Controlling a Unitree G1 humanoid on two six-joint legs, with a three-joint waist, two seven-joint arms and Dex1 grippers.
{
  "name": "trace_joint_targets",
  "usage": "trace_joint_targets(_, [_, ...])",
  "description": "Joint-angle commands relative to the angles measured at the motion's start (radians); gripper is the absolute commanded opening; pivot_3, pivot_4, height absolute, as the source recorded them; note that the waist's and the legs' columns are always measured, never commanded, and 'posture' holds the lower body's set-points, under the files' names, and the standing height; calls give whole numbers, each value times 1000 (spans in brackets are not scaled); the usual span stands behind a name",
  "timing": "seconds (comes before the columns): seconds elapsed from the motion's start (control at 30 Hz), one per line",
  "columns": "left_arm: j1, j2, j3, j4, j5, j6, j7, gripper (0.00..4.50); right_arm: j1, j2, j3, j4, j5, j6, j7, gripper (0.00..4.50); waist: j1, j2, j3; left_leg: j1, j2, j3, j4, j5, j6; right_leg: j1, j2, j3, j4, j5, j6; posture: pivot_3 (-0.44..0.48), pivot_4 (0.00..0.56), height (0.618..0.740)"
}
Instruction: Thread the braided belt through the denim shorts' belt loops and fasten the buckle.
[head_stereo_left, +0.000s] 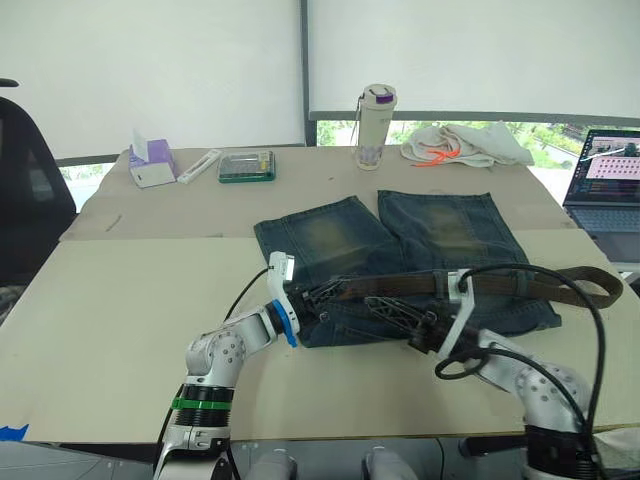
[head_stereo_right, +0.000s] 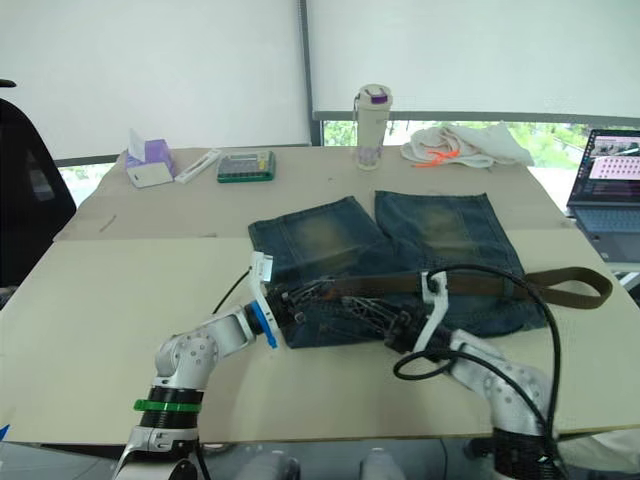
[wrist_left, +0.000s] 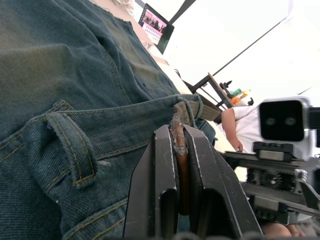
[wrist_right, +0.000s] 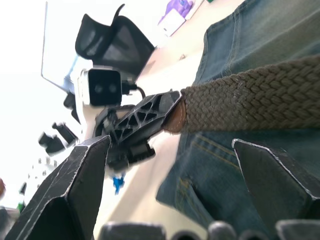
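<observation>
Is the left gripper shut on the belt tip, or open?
Shut: the left gripper pinches the belt tip between its fingers, by the shorts.

Pale beige table (head_stereo_left: 120, 300) under even daylight, white roller blinds (head_stereo_left: 150, 70) across the windows at 12 o'clock. Black office chair (head_stereo_left: 25, 190) at 9 o'clock, open laptop (head_stereo_left: 605, 180) at 3 o'clock.

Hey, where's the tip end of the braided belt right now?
The braided belt lies along the denim shorts' waistband; its tip is clamped in the left gripper at the waistband's left end, beside a belt loop.
</observation>
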Motion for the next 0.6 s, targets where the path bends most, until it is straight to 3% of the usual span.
trace_joint_targets(0.03, [-13, 1, 30, -40, -51, 11, -7, 0, -23, 17, -13, -5, 27, -12, -35, 4342, 0, 0, 0, 0, 0, 0, 0, 0, 0, 0, 0, 0, 0, 0, 0, 0, 150, 740])
trace_joint_targets(0.4, [-2, 13, 45, -49, -119, 56, -12, 0, -47, 101, -61, 17, 82, -70, -96, 4342, -4, 0, 0, 0, 0, 0, 0, 0, 0, 0, 1, 0, 0, 0, 0, 0, 150, 740])
trace_joint_targets(0.43, [-4, 14, 43, -44, -115, 51, -12, 0, -43, 100, -66, 9, 94, -71, -89, 3836, -4, 0, 0, 0, 0, 0, 0, 0, 0, 0, 1, 0, 0, 0, 0, 0, 150, 740])
trace_joint_targets(0.47, [-6, 16, 41, -42, -112, 48, -12, 0, -39, 99, -68, 3, 105, -70, -87, 3665, -4, 0, 0, 0, 0, 0, 0, 0, 0, 0, 1, 0, 0, 0, 0, 0, 150, 740])
trace_joint_targets(0.6, [-13, 25, 33, -31, -100, 38, -17, 0, -18, 77, -63, -19, 128, -63, -68, 2180, -4, 0, 0, 0, 1, 0, 0, 0, 0, 0, 1, 0, 0, 0, 0, 0, 150, 740])
